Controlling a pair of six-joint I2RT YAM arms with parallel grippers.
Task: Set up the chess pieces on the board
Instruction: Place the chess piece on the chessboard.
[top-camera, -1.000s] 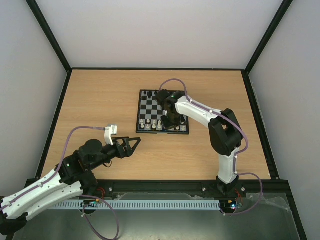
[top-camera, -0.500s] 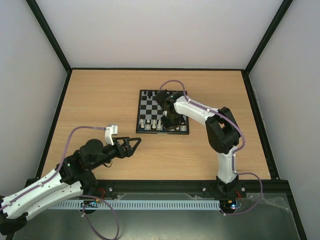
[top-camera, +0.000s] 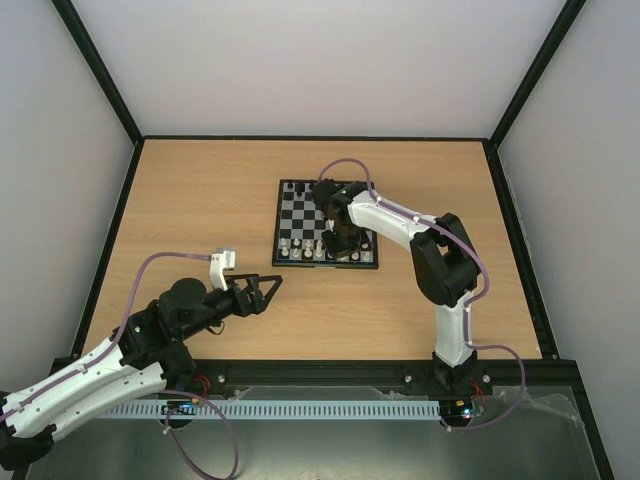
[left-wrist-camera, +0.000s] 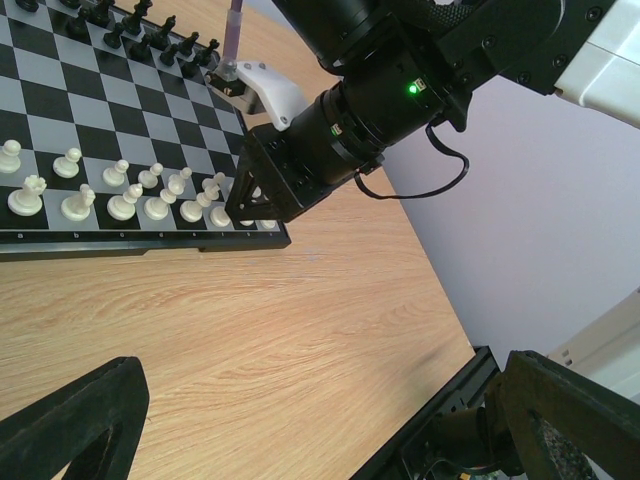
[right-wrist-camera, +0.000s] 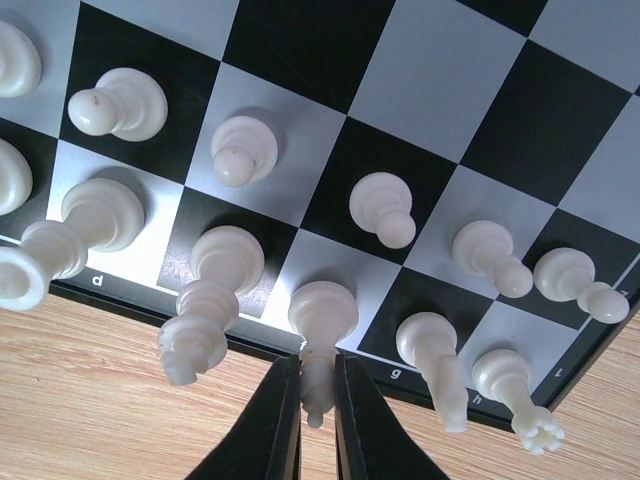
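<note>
Standing at the counter (top-camera: 200, 200), items listed left to right, each placed against the board (top-camera: 297, 215).

1. Left arm (top-camera: 90, 375). Lies low, well off the board's near left corner.

2. Left claw (top-camera: 272, 292). Jaws spread wide apart with nothing between them. It hangs over bare wood, well apart from the board and short of its near edge. Its two dark fingers (left-wrist-camera: 70, 420) frame the bottom corners of the left wrist view.

3. Board. Black and pale checks with a thin black rim, flat on the counter toward the middle of the far half.

4. Black pieces (left-wrist-camera: 130, 25). Lined along the board's far edge.

5. White chess pieces (left-wrist-camera: 120, 195). Upright in the two rows nearest the board's near edge, one to a square, the smaller ones in the inner row.

6. Right claw (right-wrist-camera: 318, 365). Jaws drawn together, clamped on the upper stem of one slim white piece (right-wrist-camera: 322, 310). That piece stands in the board's near edge row, its base on a pale square toward the right end. A taller crowned piece stands just beside it on the left and two shorter pieces on the right.

7. Right arm (top-camera: 440, 260). Reaches in over the board's near right corner.
</note>
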